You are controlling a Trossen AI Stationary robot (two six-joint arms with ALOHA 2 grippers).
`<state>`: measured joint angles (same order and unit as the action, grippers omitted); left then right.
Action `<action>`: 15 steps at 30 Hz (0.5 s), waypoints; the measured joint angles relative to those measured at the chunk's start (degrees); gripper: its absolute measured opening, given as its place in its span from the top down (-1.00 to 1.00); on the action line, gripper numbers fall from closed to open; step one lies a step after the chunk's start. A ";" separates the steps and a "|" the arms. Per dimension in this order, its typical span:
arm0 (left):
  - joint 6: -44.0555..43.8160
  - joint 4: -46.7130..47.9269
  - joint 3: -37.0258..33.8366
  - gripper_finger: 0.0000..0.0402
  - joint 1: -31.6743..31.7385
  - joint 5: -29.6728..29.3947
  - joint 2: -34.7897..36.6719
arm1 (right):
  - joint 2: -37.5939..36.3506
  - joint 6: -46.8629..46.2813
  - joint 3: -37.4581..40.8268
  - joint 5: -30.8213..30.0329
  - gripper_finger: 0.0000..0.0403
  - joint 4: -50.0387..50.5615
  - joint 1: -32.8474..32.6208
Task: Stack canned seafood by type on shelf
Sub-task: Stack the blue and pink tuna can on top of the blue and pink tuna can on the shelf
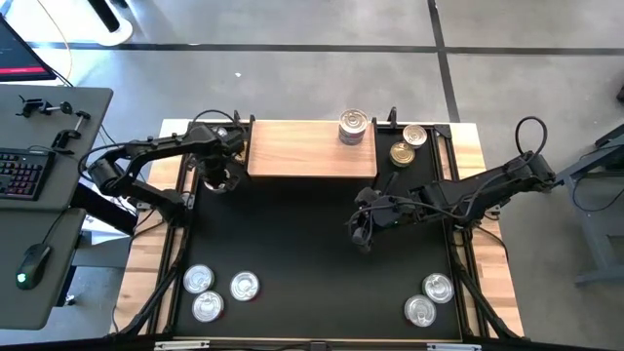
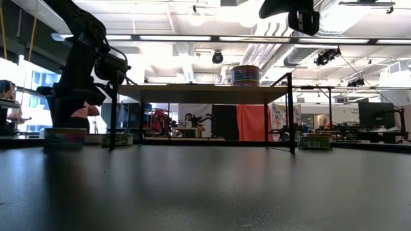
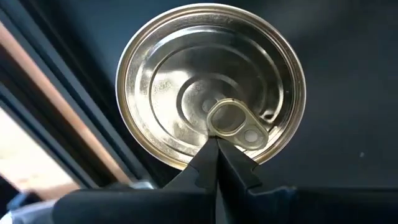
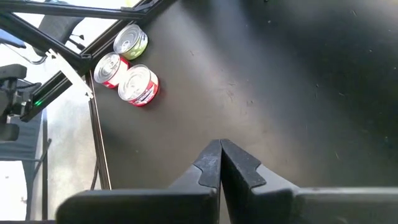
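A silver-lidded can with a pull tab stands on the black mat just left of the shelf. My left gripper is shut and points down at it, hiding it in the high view. A short stack of cans stands on the shelf's right part. My right gripper is shut and hangs over the bare mat in front of the shelf with nothing in it. Three cans lie at the near left, two at the near right, and two more are right of the shelf. My left gripper's shut fingertips come from above at the ring of the can's pull tab, near the lid's middle. Whether they touch it I cannot tell. The can stands flat on the mat.
The mat's black frame rail runs close beside the left can. The shelf's thin black legs stand at its corners. A desk with a keyboard and a mouse is beyond the table's left edge.
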<state>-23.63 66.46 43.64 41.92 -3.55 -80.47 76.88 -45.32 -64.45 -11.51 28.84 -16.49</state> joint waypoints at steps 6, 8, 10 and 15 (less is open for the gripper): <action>-2.87 4.66 -0.39 1.00 -4.30 0.39 -0.15 | 0.00 0.81 -0.02 0.00 1.00 0.01 0.00; -3.82 4.89 -0.37 1.00 -5.59 1.30 -0.15 | 0.00 1.10 -0.01 0.00 1.00 0.02 0.00; -4.75 4.93 -0.41 1.00 -6.75 2.25 -0.13 | 0.00 2.02 -0.02 0.00 1.00 0.02 0.00; -6.52 6.19 -3.37 1.00 -9.72 4.27 0.61 | 0.00 2.95 -0.02 0.04 1.00 0.02 0.00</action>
<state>-30.15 72.66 40.27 32.20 0.72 -79.85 76.88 -42.37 -64.46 -11.46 28.86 -16.49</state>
